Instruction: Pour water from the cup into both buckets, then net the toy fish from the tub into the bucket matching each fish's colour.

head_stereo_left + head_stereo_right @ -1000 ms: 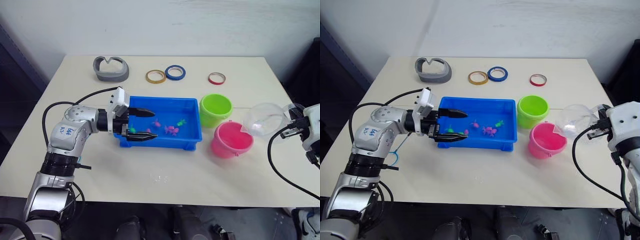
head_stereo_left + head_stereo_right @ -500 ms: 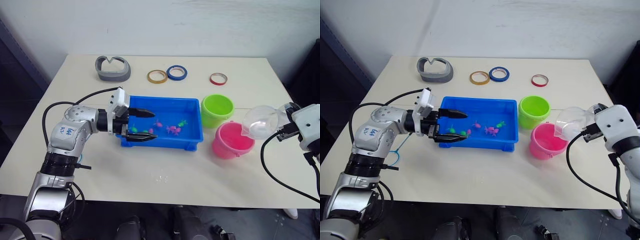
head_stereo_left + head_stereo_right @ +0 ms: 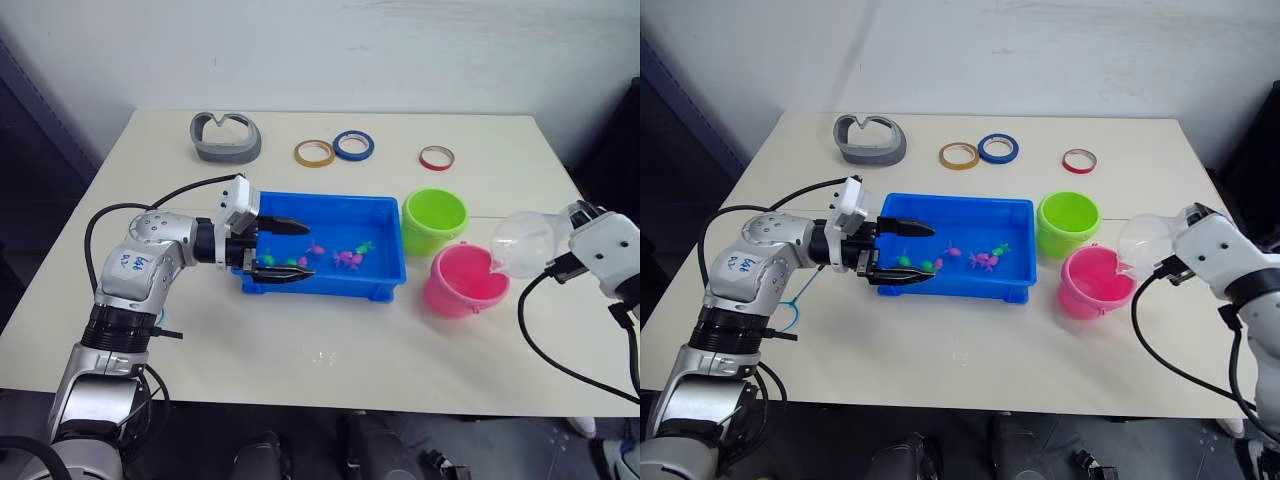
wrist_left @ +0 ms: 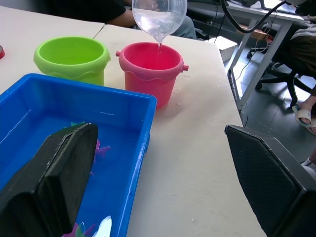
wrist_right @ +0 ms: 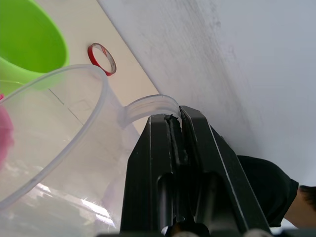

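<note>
cup: the wide clear see-through plastic cup is tipped over the far-right rim of the bright pink round plastic bucket; a thin stream of water is falling in, seen from the left wrist view
right end effector: right end effector is clamped shut on the cup's thin handle tab, at the right edge of the tabletop
left end effector: left end effector has its jaws spread wide with nothing in them, hanging over the left end of the shallow bright blue rectangular plastic tub
other bucket: lime green round plastic bucket stands just beyond the pink one, right of the tub
fish: tiny pink and green toy fish sit in the tub, spread from left to right
handling guess: cup looks light and thin-walled, probably flexes, and wet plastic is slippery, so that handle tab seems the sane place to hold it
writing: some blue handwriting on the left forearm, can't read it; no brands I can make out
</note>
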Tool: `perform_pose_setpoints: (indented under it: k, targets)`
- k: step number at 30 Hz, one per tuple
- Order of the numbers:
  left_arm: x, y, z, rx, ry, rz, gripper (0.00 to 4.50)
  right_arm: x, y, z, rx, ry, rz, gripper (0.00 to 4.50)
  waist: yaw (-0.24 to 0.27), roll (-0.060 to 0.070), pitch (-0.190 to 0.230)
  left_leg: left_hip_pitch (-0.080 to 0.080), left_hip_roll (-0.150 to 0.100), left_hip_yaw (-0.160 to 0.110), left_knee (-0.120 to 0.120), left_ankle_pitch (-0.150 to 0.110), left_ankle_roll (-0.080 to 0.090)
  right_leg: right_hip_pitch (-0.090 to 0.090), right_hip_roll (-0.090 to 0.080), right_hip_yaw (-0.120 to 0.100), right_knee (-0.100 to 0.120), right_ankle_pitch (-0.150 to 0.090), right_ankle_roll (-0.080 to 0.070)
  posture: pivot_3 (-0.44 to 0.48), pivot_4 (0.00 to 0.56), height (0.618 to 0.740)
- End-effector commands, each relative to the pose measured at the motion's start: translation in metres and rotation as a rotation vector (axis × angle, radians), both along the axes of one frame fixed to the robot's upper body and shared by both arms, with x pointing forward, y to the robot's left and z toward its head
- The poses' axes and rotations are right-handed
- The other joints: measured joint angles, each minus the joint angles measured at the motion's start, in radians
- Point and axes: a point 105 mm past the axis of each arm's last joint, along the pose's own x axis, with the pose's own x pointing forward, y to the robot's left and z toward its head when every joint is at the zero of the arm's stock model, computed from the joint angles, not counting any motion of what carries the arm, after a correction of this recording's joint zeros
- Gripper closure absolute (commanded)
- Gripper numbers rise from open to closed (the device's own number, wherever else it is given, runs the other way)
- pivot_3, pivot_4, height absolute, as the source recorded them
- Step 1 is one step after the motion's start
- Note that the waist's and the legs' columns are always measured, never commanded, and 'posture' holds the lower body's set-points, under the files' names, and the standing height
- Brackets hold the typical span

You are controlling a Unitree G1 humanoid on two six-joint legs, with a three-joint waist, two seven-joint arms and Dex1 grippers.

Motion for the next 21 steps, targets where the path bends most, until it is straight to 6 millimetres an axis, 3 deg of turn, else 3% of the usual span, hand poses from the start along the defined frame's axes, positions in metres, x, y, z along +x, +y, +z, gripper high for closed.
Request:
perform_pose_setpoints:
  k: [1, 21]
  targets:
    - [-0.0023, -0.0023, 0.0089, -0.003, -0.044, -0.020, 0.00, -0.0027, 0.0021, 0.0121, -0.056, -0.044, 0.012, 4.43, 0.000, 0.000, 0.000, 0.000, 0.000, 0.000, 0.000, 0.000, 0.000, 0.000, 0.000, 0.000, 0.000, 0.000, 0.000, 0.000, 0.150, 0.738]
    - [-0.0040, -0.0026, 0.0082, -0.002, -0.043, -0.019, 0.00, -0.0006, 0.0005, 0.0106, -0.052, -0.038, 0.022, 4.43, 0.000, 0.000, 0.000, 0.000, 0.000, 0.000, 0.001, 0.000, 0.000, 0.000, 0.000, 0.000, 0.001, 0.000, 0.000, 0.000, 0.150, 0.738]
